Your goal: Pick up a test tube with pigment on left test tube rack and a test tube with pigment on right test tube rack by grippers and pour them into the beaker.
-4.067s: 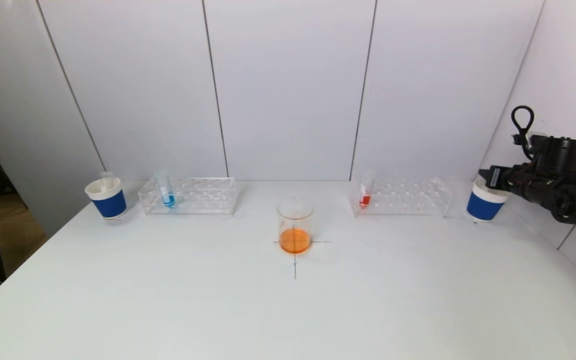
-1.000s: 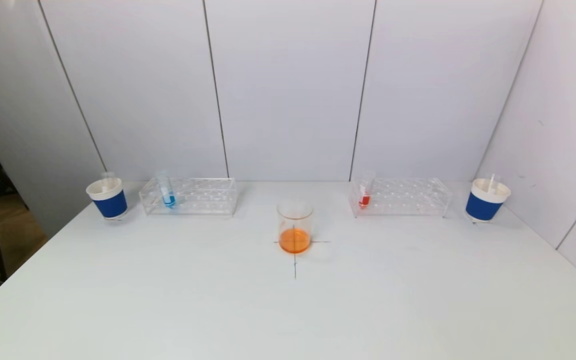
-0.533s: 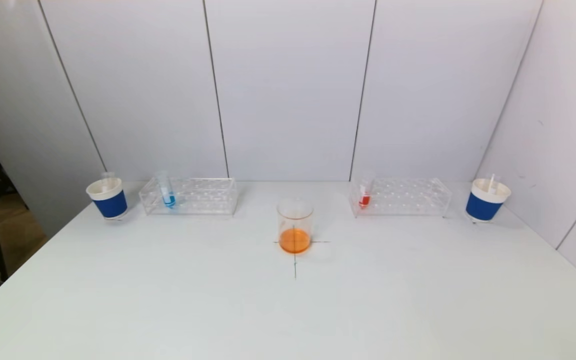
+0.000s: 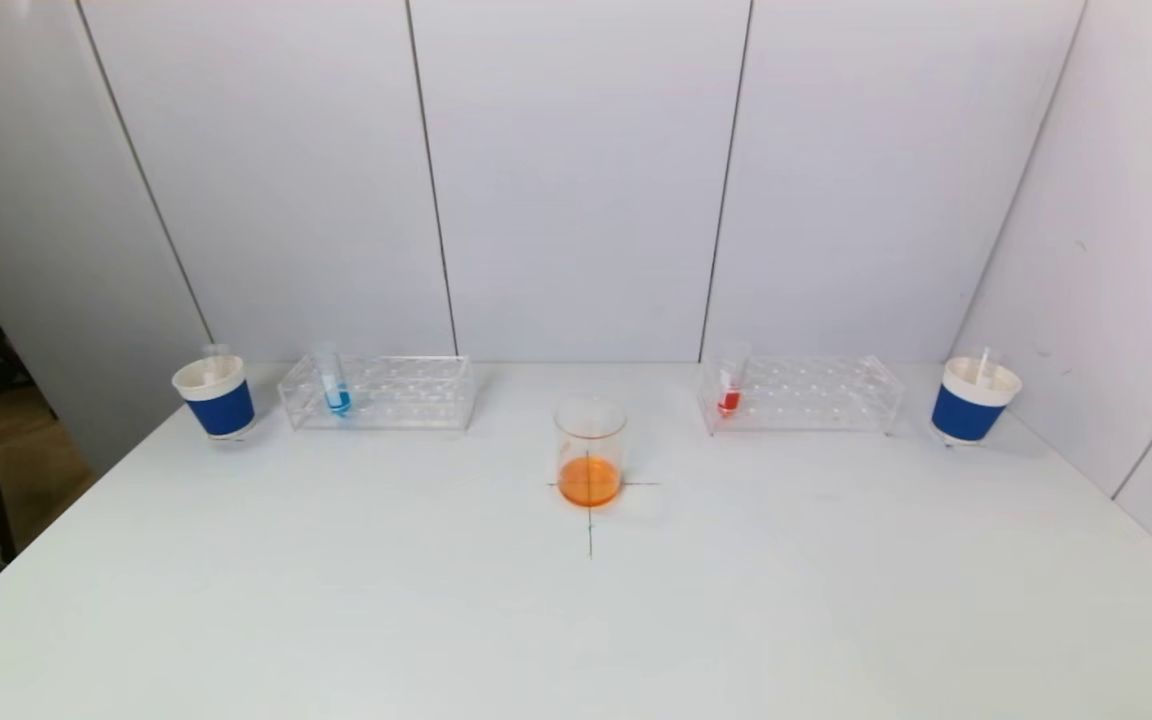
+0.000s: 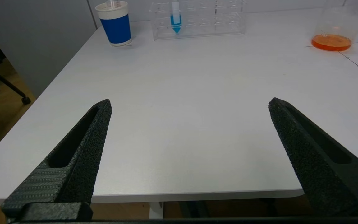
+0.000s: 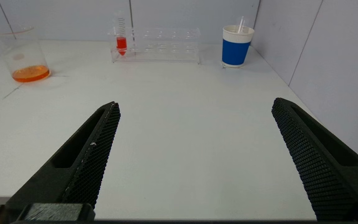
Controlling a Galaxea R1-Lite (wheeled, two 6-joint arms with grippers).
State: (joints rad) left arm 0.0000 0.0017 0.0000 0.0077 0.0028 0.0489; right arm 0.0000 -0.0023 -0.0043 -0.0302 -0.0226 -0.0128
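- Your left gripper [image 5: 188, 104] sits pulled back at the near left edge of the surface [image 4: 576, 620]; its fingers [image 5: 82, 146] are spread wide and hold nothing.
- Your right gripper [image 6: 194, 104] is likewise back at the near right edge, fingers [image 6: 89, 149] wide apart and empty.
- Neither gripper shows in your head view; you see them only through their own wrist cameras.
- The beaker [image 4: 590, 452] stands upright at the middle of the surface, on a drawn cross mark [image 4: 591, 530], with a shallow layer of orange liquid in its bottom.
- The left test tube rack [image 4: 376, 392] lies along the back wall to the left of the beaker. A test tube with blue pigment [image 4: 333, 380] stands upright in a hole near the rack's outer left end.
- The right test tube rack [image 4: 801, 394] lies along the back wall to the right of the beaker. A test tube with red pigment [image 4: 731, 380] stands upright near that rack's inner end, the end closer to the beaker.
- A blue-and-white paper cup [image 4: 215, 397] stands just beside the left rack's outer end, with a clear tube standing in it.
- A second blue-and-white cup [image 4: 972, 401] stands just beyond the right rack's outer end, near the side wall, with a thin white stick or tube leaning in it.
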